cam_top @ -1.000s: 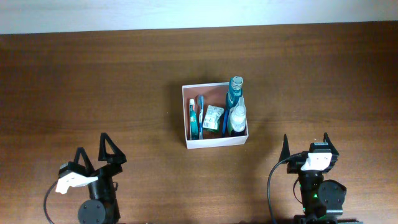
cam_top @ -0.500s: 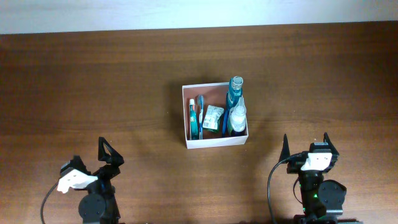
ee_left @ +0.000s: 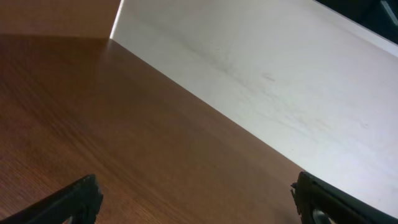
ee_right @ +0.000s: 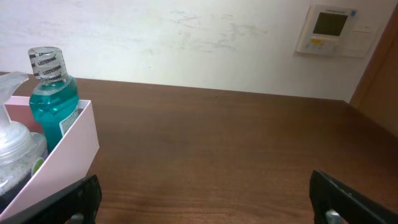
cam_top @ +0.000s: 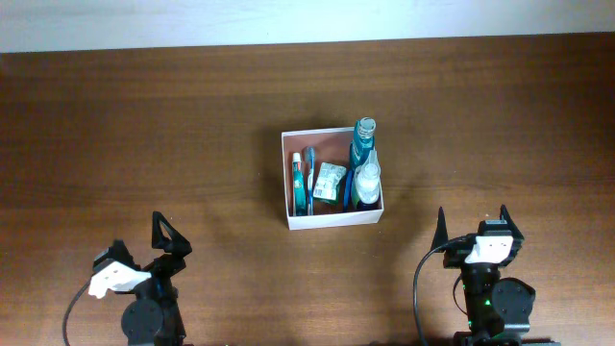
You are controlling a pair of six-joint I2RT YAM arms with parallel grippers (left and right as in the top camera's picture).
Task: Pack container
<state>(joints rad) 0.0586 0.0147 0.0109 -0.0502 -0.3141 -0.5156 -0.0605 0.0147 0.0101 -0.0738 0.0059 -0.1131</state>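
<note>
The bottom edge of each wrist view is cutting off my jaws: only the dark fingertips [ee_left: 76, 199] of the left jaws and the fingertips [ee_right: 78, 199] of the right jaws are showing. In the right wrist view the container [ee_right: 69, 148] is running off the left and bottom edges, its wall is hiding the base of the teal bottle [ee_right: 55, 99], and the edge is cropping the clear bottle [ee_right: 15, 150]. From overhead, the small items [cam_top: 332, 180] inside are reading too small to name.

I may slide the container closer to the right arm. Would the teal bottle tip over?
Probably not: the teal bottle stands tall and narrow, so it looks top-heavy, but it sits in a corner of the container beside a clear bottle, which should brace it. Its liquid likely adds weight.
</note>
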